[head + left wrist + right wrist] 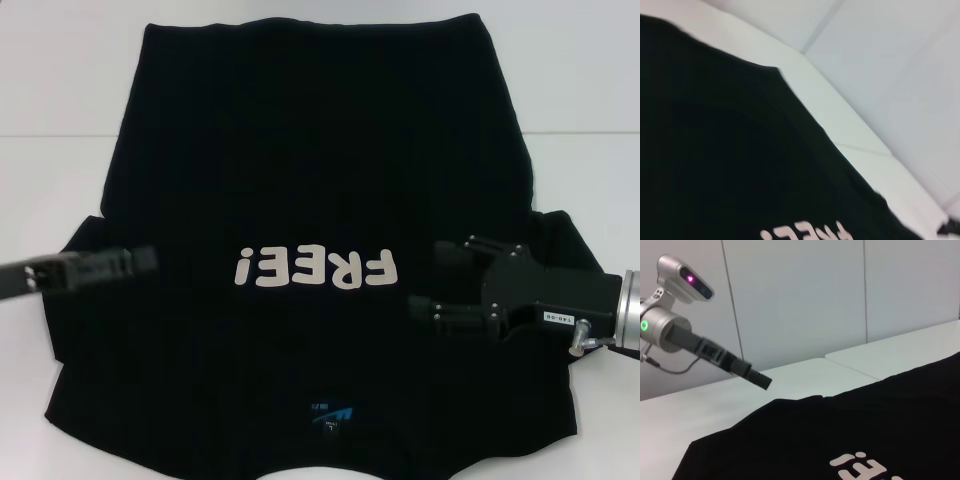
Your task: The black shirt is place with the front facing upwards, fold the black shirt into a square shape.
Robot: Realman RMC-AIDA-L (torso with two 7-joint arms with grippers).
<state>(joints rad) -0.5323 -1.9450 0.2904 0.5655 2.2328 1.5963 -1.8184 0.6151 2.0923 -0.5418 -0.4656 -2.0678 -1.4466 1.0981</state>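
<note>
The black shirt (320,200) lies flat on the white bench (60,90), lettering up. The right claw (432,282) hovers released over its right side; the left claw (150,259) is open above its left sleeve.

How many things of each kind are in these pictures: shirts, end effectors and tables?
Black shirt, lying flat with the "FREE!" print facing up: 1
End effectors: 2, the left end effector and the right end effector, both over the shirt
White table under the shirt: 1
Total: 4
</note>
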